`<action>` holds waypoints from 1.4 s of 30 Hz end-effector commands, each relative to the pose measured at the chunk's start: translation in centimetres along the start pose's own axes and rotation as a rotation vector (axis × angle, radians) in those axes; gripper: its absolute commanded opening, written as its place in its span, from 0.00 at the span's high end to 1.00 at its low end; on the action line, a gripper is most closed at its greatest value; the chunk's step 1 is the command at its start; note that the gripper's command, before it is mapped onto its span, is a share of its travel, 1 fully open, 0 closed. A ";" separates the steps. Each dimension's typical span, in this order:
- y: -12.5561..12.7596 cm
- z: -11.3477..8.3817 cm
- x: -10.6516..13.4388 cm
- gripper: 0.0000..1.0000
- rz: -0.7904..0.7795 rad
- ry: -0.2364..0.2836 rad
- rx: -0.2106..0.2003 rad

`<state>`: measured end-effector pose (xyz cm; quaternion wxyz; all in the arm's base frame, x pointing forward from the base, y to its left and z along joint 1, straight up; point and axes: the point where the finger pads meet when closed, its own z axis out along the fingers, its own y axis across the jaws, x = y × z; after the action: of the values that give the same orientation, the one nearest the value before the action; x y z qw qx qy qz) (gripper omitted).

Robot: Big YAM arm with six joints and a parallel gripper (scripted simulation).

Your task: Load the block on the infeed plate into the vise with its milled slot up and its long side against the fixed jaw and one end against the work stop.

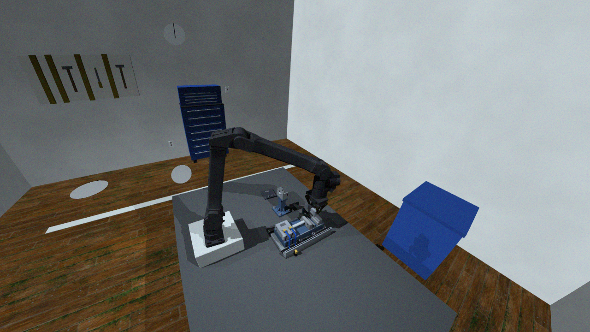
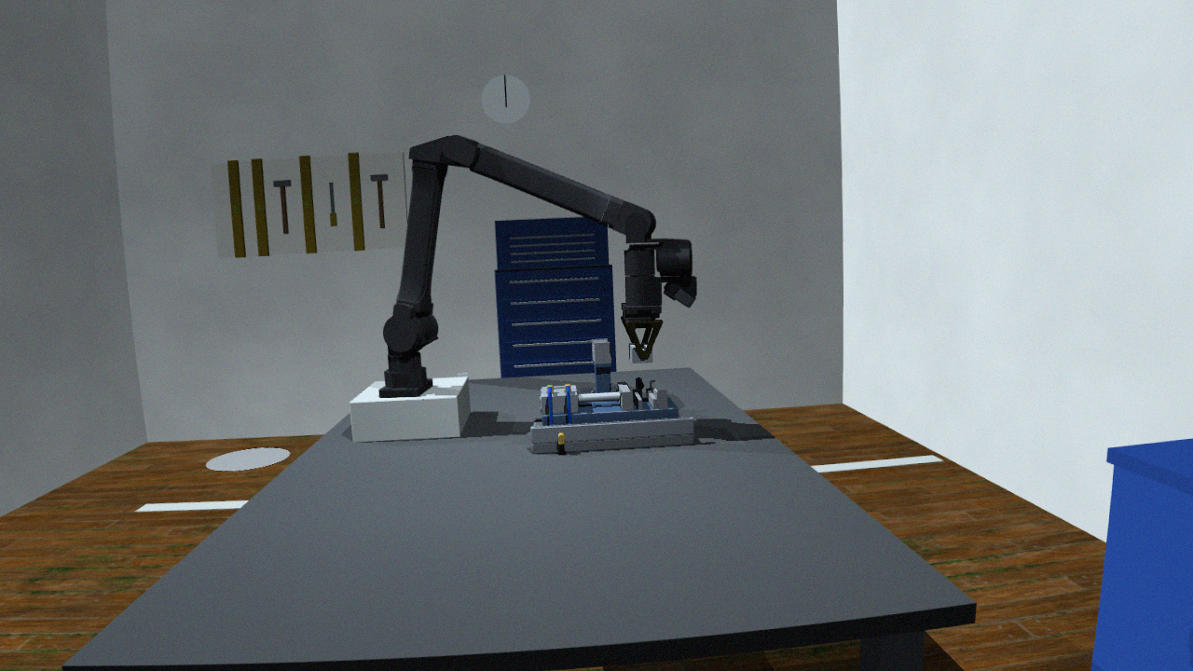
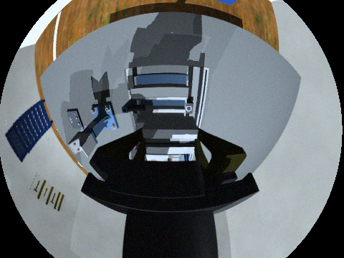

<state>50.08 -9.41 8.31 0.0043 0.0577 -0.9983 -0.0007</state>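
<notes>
My gripper [image 1: 315, 206] [image 2: 642, 354] [image 3: 170, 130] points down and is shut on the part, a pale grey block [image 1: 313, 212] [image 2: 636, 359] [image 3: 158, 133]. They hang above the jaw end of the vise [image 2: 612, 414] [image 3: 161, 79], with a visible gap below in the exterior view. The fixed jaw [image 1: 317, 220] [image 2: 660, 399] [image 3: 158, 92] stands at the vise's far end. The moving jaw [image 2: 625, 397] is on the cylinder rod. The part hides much of the vise in the wrist view. The slot's direction and the work stop cannot be made out clearly.
A blue stand [image 1: 282, 205] [image 2: 602, 379] [image 3: 94, 130] with a grey block on top rises behind the vise. A small dark plate [image 1: 268, 193] [image 3: 74, 119] lies beyond it. Blue hoses [image 1: 293, 237] loop at the cylinder end. A grey rail [image 1: 309, 241] [image 2: 612, 433] runs along the vise's front.
</notes>
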 end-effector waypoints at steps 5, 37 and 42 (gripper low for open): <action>-0.8 -0.6 -1.2 1.00 0.018 -0.047 0.016; -0.6 2.3 -1.0 1.00 0.017 -0.025 0.009; -0.6 2.3 -1.0 1.00 0.017 -0.025 0.009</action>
<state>50.40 -9.47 6.05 -0.0003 0.0575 -0.9983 0.0004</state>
